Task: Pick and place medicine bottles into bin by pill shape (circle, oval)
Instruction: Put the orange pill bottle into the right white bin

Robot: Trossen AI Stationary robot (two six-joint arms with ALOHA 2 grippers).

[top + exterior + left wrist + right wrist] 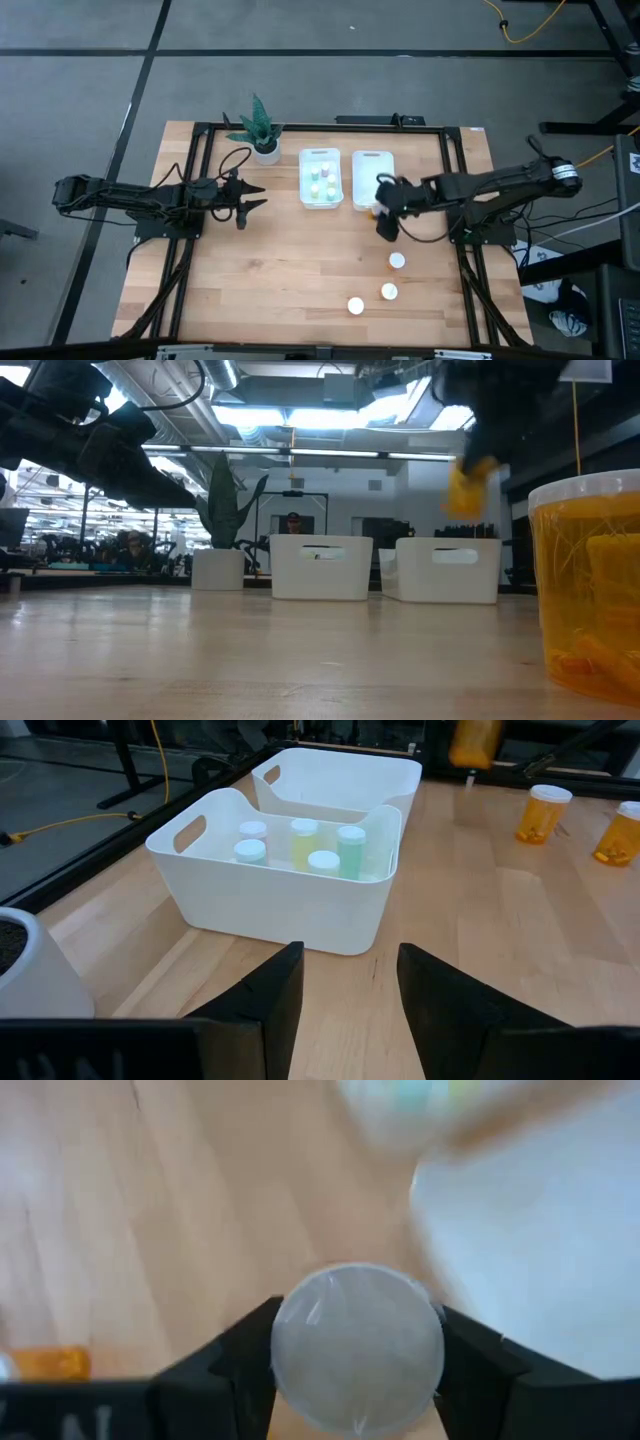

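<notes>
My right gripper (385, 218) is shut on an amber bottle (468, 485) with a white cap (357, 1348). It holds it in the air at the near side of the right white bin (373, 172). The left white bin (285, 885) holds several small pale bottles with white caps (322, 848). Three more white-capped bottles stand on the table near the right: (397, 261), (389, 292), (356, 306). My left gripper (345, 1000) is open and empty, left of the bins, pointing at them. My right gripper pinches the amber bottle between its two fingers (250, 1352), at the sides of its cap end (290, 1330). The cap faces back toward the wrist. The bottle is lifted clear of the table, tilted, beside the right bin's near wall (448, 570).
A green plant in a white pot (262, 135) stands at the far edge, left of the bins. One amber bottle (590, 590) stands right in front of the low camera. A black frame (200, 130) runs round the table.
</notes>
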